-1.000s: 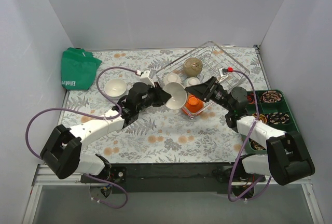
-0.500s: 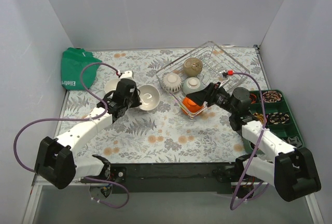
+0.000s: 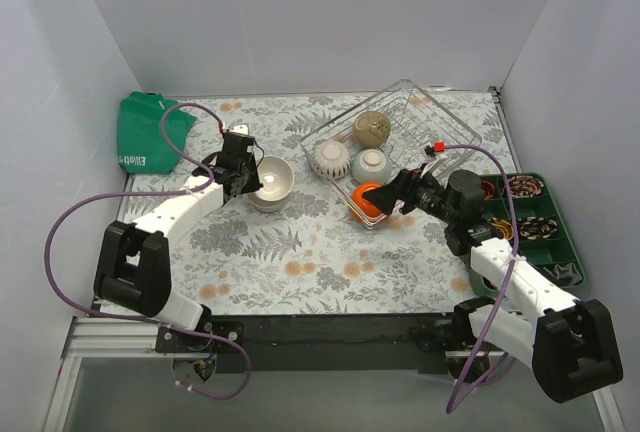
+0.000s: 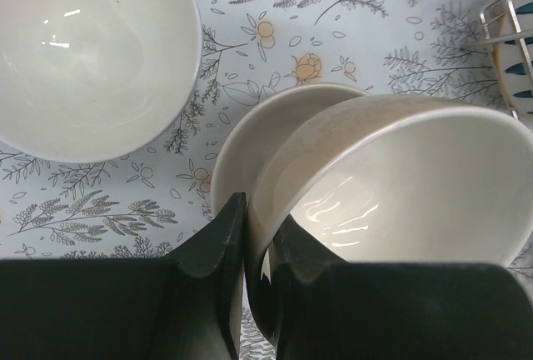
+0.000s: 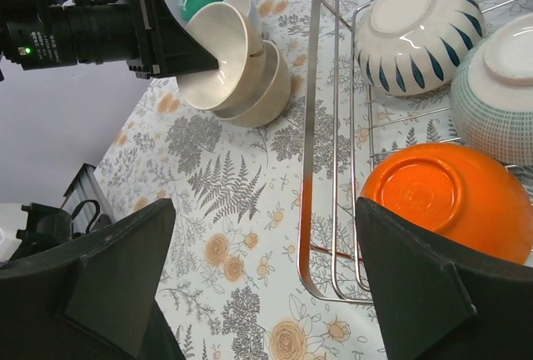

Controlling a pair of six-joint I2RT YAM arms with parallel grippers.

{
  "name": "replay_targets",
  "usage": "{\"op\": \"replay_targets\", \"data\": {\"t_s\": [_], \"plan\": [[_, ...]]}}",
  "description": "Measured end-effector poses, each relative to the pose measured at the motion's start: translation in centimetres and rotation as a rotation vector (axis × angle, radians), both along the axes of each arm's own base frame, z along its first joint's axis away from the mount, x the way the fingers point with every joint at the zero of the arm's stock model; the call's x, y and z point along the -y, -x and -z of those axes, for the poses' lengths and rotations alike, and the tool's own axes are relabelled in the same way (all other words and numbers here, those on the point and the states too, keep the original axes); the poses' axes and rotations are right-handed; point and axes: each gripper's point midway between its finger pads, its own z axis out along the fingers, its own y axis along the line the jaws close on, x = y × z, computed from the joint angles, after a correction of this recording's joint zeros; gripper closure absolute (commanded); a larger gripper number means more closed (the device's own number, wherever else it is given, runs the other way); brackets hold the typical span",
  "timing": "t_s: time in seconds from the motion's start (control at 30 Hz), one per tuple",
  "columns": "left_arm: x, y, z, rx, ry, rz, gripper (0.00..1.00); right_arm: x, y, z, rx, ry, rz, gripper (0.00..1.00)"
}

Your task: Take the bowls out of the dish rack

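My left gripper point(image 3: 248, 174) is shut on the rim of a cream bowl point(image 3: 272, 178), one finger inside and one outside point(image 4: 218, 235). The cream bowl point(image 4: 408, 177) is tilted over a white bowl point(image 4: 250, 131) on the table. Another white bowl point(image 4: 83, 52) stands beside them. The wire dish rack point(image 3: 452, 112) holds a beige bowl point(image 3: 371, 129), a ribbed white bowl point(image 3: 332, 160), a mint bowl point(image 3: 371, 163) and an orange bowl point(image 3: 368, 202), all upside down. My right gripper point(image 3: 392, 192) is open and empty at the rack's near corner, beside the orange bowl point(image 5: 441, 202).
A green bag point(image 3: 150, 132) lies at the back left. A dark green compartment tray point(image 3: 545, 214) of trinkets stands at the right edge. Grey walls close in the left, back and right. The rack's wire rim point(image 5: 312, 127) runs between my right fingers.
My left gripper has carried the cream bowl from beside the rack leftward to the white bowls on the table. My right gripper has drawn back slightly and stays open by the orange bowl.
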Motion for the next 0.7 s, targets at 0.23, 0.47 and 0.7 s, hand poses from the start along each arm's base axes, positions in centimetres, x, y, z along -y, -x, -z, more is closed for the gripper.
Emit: {"op": "replay_targets", "data": {"t_s": [0.23,0.47,0.7], "plan": [[-0.1,0.2,2.0,-0.063,-0.013,0.018,0.89,0.3,-0.1,0.8,-0.012,0.031,0.015,0.03],[0.0,0.0,1.9,-0.057,-0.012,0.023,0.70,0.3,-0.1,1.1,-0.022,0.036,0.015,0.03],[0.1,-0.2,1.7,-0.045,-0.003,0.030,0.58,0.3,-0.1,1.2,-0.027,0.037,0.015,0.04]]}}
